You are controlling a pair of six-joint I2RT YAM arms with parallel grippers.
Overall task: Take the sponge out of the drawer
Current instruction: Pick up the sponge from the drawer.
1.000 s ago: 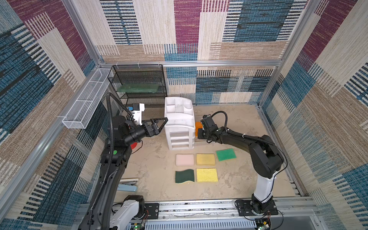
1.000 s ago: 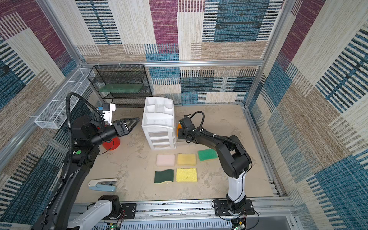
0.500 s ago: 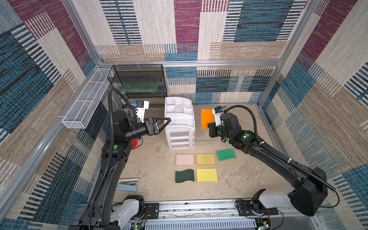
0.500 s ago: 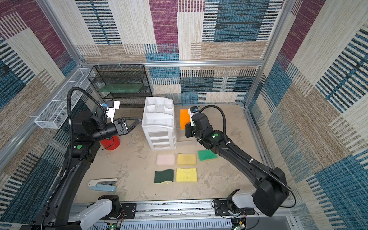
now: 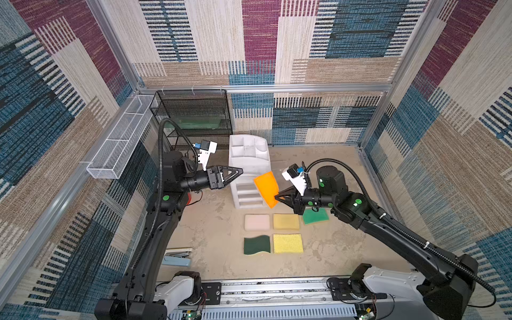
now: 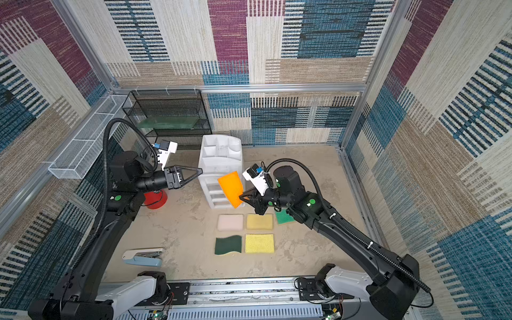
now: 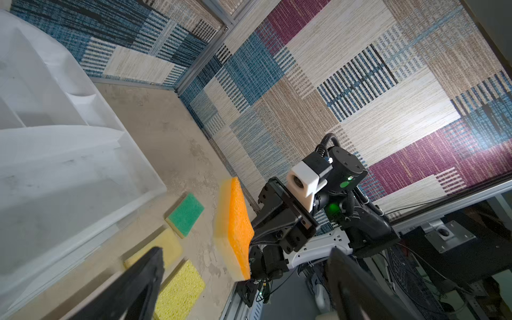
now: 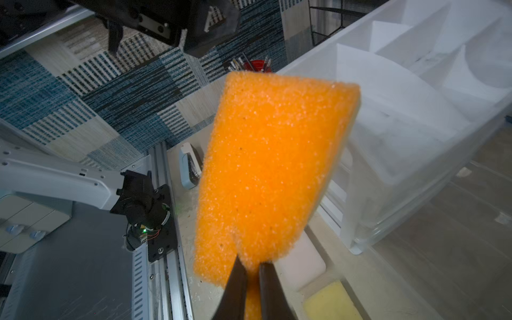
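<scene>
While the orange sponge (image 5: 266, 188) is clear of the white drawer chest (image 5: 249, 163), it sits off the table, near the centre of both top views, overlapping the right edge of the chest's front. It stands tilted, broad face toward the camera, narrow end down.

Right gripper (image 5: 277, 197): clamped on the sponge's lower end. In the right wrist view its fingers (image 8: 235, 279) pinch the foam (image 8: 271, 171) thin, with the rest of the sponge fanning up the frame.

Chest: upright at centre, compartmented tray on top, three drawer fronts below. Cannot tell whether any drawer is pulled out.

Left gripper (image 5: 238, 171): left of centre, tip level with the chest's upper left edge, just beside it; cannot tell if it touches. In the left wrist view its fingers (image 7: 144, 277) are spread wide with nothing between them.

Table, below the chest in frame:
- pale pink sponge (image 5: 257, 222) and yellow sponge (image 5: 286, 221) side by side
- green sponge (image 5: 315, 216) to their right, partly under the right arm
- dark green wavy sponge (image 5: 256, 245) and bright yellow sponge (image 5: 288, 243) in a second row.

Further out: red cup (image 6: 155, 198) under the left arm, blue-and-white stapler (image 6: 142, 257) at lower left, black mesh rack (image 5: 194, 116) behind the chest, white wire basket (image 5: 119, 146) on the left wall.
</scene>
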